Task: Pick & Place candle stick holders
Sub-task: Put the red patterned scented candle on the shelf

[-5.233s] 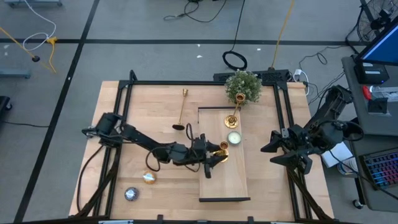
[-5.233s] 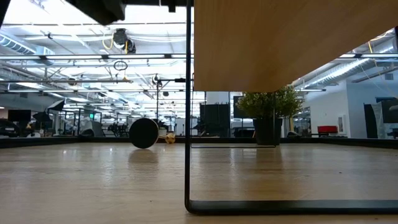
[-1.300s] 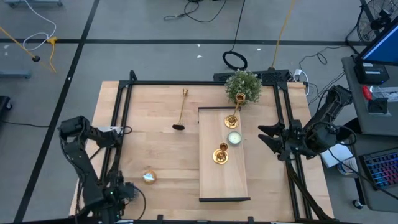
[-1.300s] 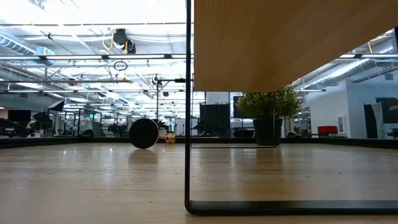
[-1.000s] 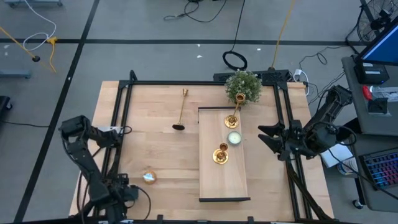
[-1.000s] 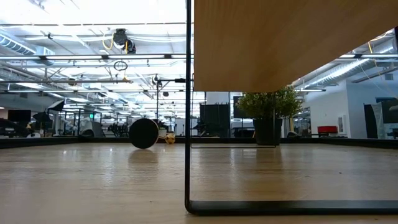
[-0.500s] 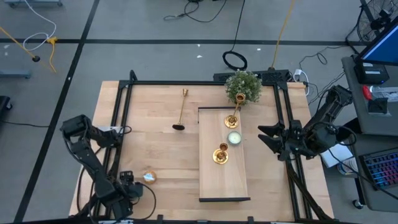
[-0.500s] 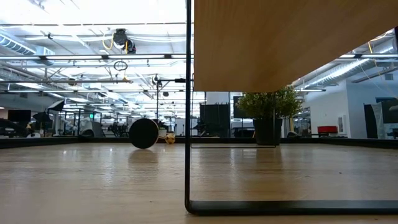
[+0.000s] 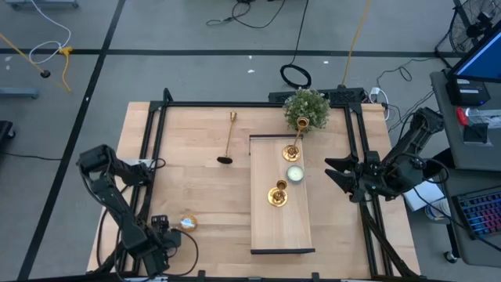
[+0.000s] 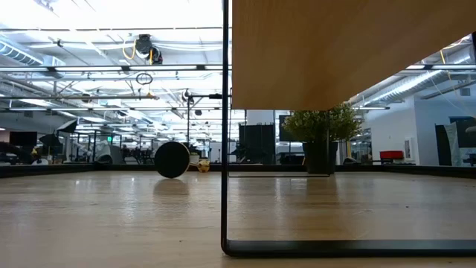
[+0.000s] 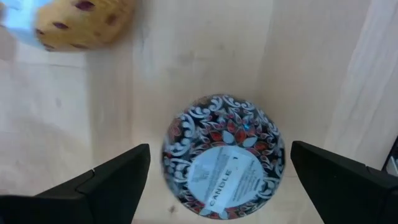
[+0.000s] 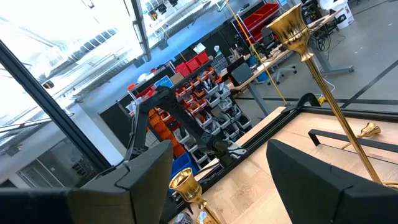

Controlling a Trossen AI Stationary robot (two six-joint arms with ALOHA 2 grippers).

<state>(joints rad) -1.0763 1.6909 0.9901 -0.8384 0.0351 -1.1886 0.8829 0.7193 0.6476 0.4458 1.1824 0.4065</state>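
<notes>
Left gripper [image 11: 221, 177] near table [image 9: 203, 180] front-left corner, wide open astride patterned candle tin [image 11: 224, 158], not gripping. Right gripper [image 9: 333, 174] at right edge, part-open, empty.

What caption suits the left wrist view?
Open left hand poised over a patterned round candle tin on the wooden table.

A robot lab or workshop in a large open industrial hall.

The wooden table [image 9: 203, 196] stands in a black frame [image 9: 250, 104] on a grey floor [image 9: 196, 70] marked with dark lines, with cables [image 9: 356, 39] trailing across it. The low view looks into a long hall with bright ceiling lights [image 10: 111, 15], exposed pipes [image 10: 111, 68] and rows of workstations. The right wrist view shows red parts bins [image 12: 199, 65] on shelving, and what seems to be another robot arm [image 12: 174, 115]. A monitor [image 9: 481, 59] and keyboard [image 9: 477, 211] sit beside the table.
</notes>
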